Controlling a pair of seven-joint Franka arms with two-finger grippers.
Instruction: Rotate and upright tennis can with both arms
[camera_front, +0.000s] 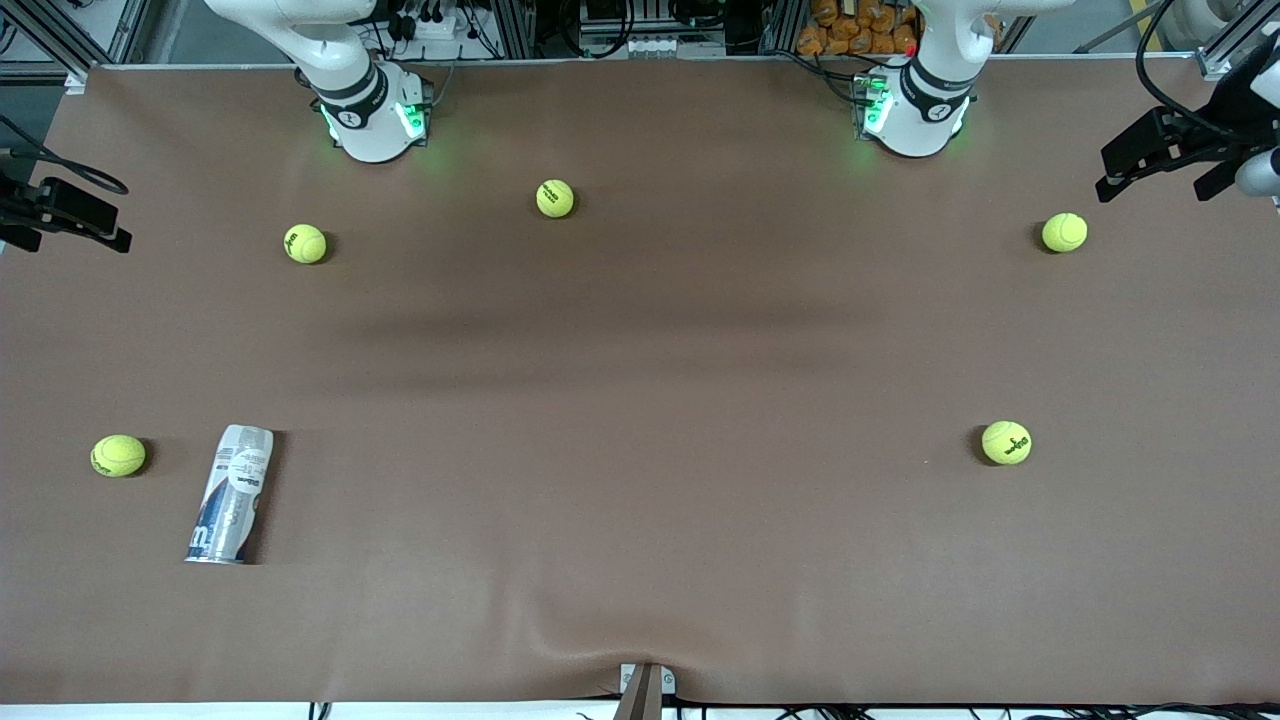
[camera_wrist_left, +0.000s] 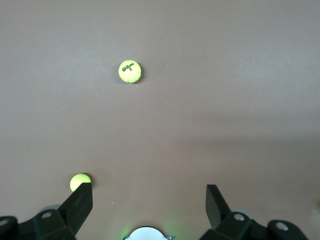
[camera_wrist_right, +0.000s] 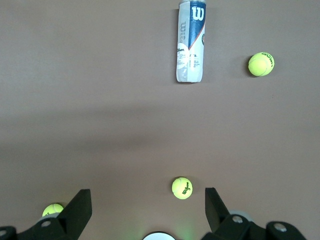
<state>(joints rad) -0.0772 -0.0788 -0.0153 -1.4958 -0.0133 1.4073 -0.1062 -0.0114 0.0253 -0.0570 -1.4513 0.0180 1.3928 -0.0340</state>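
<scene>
**Both claws wide and empty; can not yet touched**

Left gripper (camera_wrist_left: 146, 200) is seen with its fingers spread wide and nothing between them; it is held high over the brown table (camera_front: 640, 400), toward the left arm's end, well apart from the tennis can (camera_front: 231, 494); right gripper (camera_wrist_right: 145, 202) is likewise spread wide and empty, raised above the table near its own base, with the tennis can in sight but far off. Both arms are judged to be waiting.

The tennis can is found lying on its side toward the right arm's end of the table, its metal rim turned toward the front camera; one tennis ball (camera_front: 118, 455) lies just beside the can, not touching it; four more balls are scattered well apart from the can.

Nothing of the task is judged to be done: the can has been neither rotated nor stood up; approach, a two-armed hold, turning and uprighting are all left.
</scene>
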